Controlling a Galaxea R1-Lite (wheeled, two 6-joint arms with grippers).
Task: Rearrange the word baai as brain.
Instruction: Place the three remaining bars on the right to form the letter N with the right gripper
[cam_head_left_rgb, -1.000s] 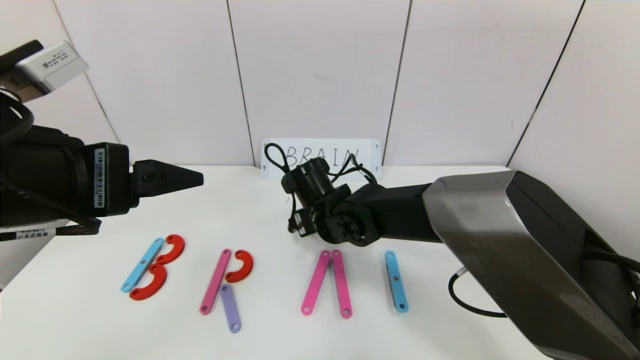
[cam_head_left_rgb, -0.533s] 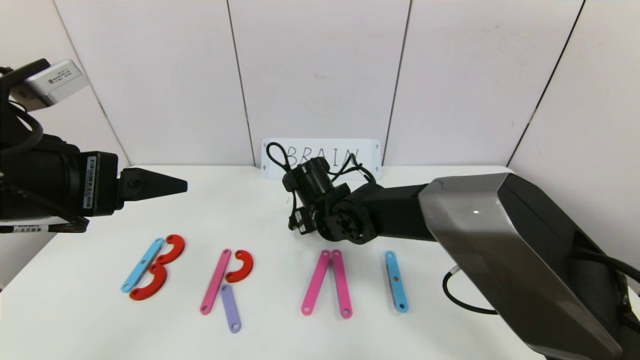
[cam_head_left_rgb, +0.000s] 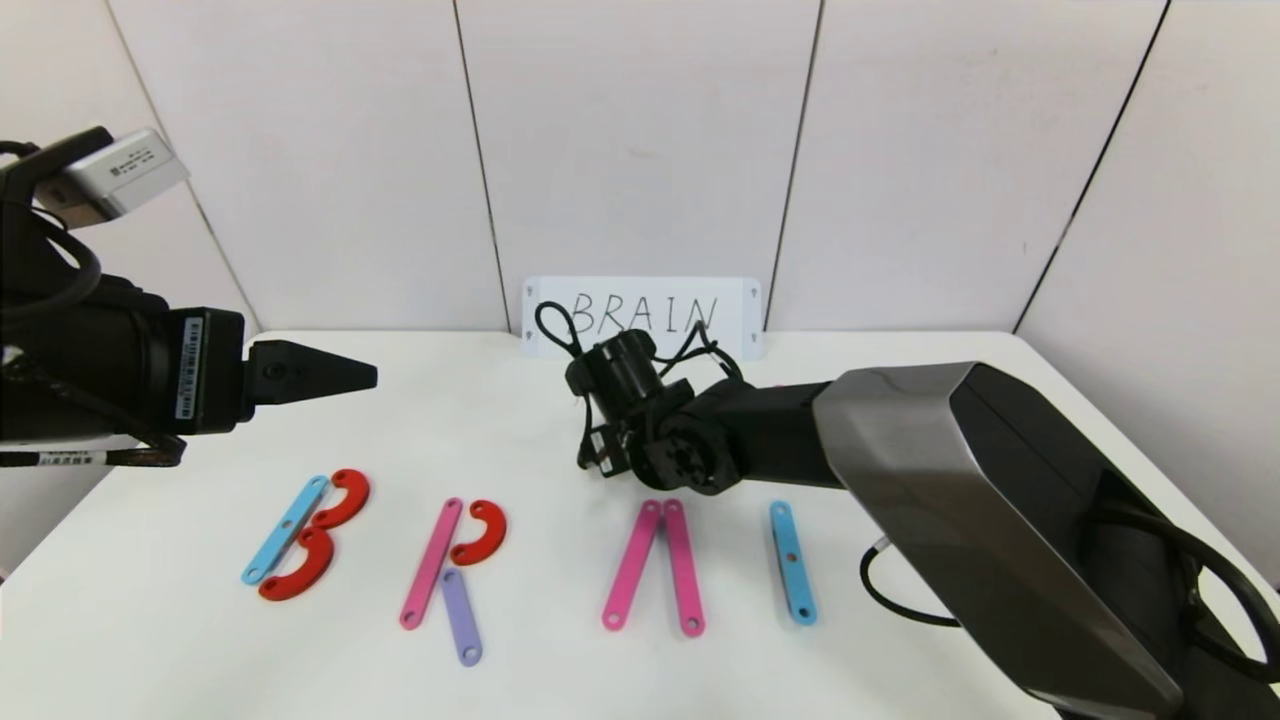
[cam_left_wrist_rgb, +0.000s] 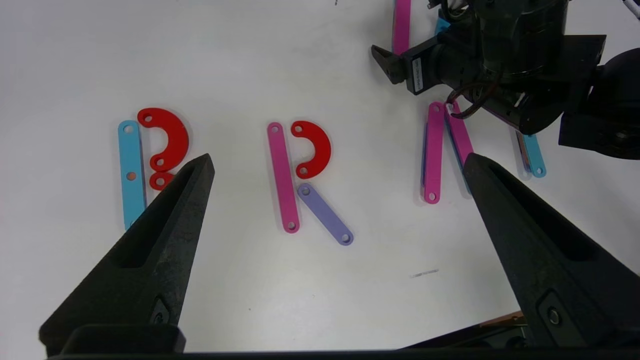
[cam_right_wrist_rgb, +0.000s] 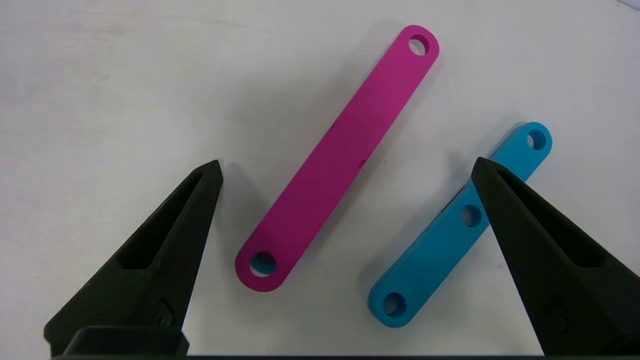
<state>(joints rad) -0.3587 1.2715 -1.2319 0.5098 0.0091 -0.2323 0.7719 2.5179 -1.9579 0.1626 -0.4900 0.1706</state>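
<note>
Four letters sit in a row low on the white surface (cam_head_left_rgb: 180, 650): B (cam_head_left_rgb: 305, 537), R (cam_head_left_rgb: 452, 575), A (cam_head_left_rgb: 655, 566), I (cam_head_left_rgb: 792, 563). Right pincer (cam_right_wrist_rgb: 345, 170) gapes wide over a loose pink strip (cam_right_wrist_rgb: 336, 159) and blue strip (cam_right_wrist_rgb: 457, 227). Left pincer (cam_left_wrist_rgb: 337, 162) hangs wide at left, holding nothing

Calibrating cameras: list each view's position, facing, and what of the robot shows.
Head view: on the head, facing forward and down at the table; left gripper and right arm show.
Left wrist view: above the letter row, looking down; its open fingers show.
Right wrist view: looking down at a pink strip and blue strip; right gripper open.
Shared: head and left wrist views both show the pink A.
</note>
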